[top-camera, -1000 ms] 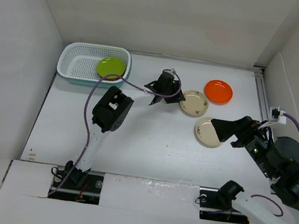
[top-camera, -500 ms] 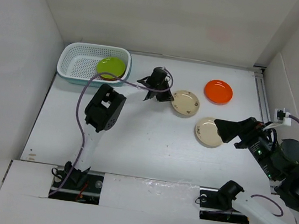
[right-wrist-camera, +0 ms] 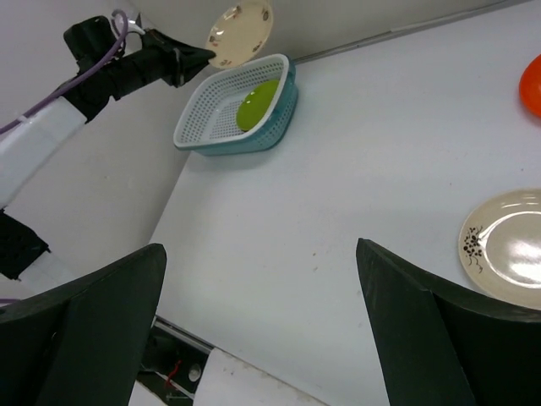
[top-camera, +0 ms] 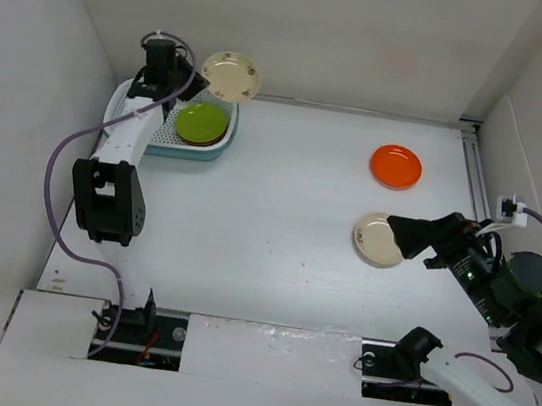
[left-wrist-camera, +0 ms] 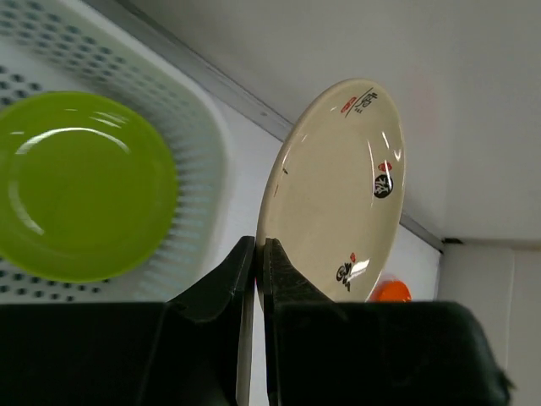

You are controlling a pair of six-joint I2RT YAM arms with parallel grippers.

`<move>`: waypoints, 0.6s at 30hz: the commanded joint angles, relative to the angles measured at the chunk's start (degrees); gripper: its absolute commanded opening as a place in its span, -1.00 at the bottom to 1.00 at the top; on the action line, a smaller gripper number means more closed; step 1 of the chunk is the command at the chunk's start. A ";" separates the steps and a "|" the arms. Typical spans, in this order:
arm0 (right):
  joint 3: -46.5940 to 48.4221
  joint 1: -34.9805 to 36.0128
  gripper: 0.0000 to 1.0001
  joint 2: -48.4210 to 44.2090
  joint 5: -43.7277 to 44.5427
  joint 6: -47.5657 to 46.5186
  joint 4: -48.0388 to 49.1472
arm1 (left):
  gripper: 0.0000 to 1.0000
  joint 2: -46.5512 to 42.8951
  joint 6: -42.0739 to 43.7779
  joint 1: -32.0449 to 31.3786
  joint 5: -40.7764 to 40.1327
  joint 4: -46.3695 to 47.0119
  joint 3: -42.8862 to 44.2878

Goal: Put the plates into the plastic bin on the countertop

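Fingers (left-wrist-camera: 235,272) on your left arm pinch the beige plate (left-wrist-camera: 338,194) by its rim, tilted on edge, with the plastic bin (left-wrist-camera: 207,144) just beneath them and the plate overhanging its wall; your right fingers (right-wrist-camera: 84,338) stand open.

We find no legible text. Beige plate (left-wrist-camera: 335,191): small red and dark rim marks, possibly characters, unreadable.

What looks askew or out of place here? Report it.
Only one of the two beige plates: the left gripper pinches its rim, holding it steeply tilted in the air by the plastic bin. Nothing looks spilled or damaged.
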 commanded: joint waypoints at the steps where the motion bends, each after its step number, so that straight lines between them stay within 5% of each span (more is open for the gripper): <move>1: -0.75 0.43 1.00 -0.44 -0.89 -1.08 3.83 | -1.00 2.12 0.10 3.59 -0.48 -6.18 1.26; 16: -3.21 0.43 1.00 -0.97 -2.65 -1.60 4.45 | -1.00 8.45 0.62 11.42 2.42 -5.04 -2.08; 18: -3.21 0.43 1.00 -0.97 -2.65 -1.60 4.45 | -0.71 7.84 0.62 11.42 2.42 -5.04 -3.57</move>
